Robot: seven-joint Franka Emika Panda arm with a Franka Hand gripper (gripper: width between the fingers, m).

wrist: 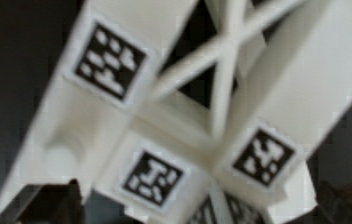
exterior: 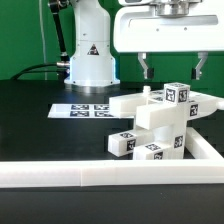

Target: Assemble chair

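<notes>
Gripper [exterior: 172, 68] open above chunky, tagged white plastic chair [exterior: 158, 122].

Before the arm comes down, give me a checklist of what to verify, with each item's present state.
1. Gripper open: ok, the two dark fingers stand wide apart.
2. Gripper empty: ok, nothing sits between the fingers.
3. Gripper above the small white plastic chair with black-and-white square tags: ok, it hangs over the chair's upper part, apart from it.
4. Chair resting against the long plain white rail: cannot tell, its base lies close behind the rail.
5. Flat printed patch of four tags uncovered: ok, it lies flat on the black table.
6. Chair joints seated: cannot tell, the wrist view is blurred.
</notes>
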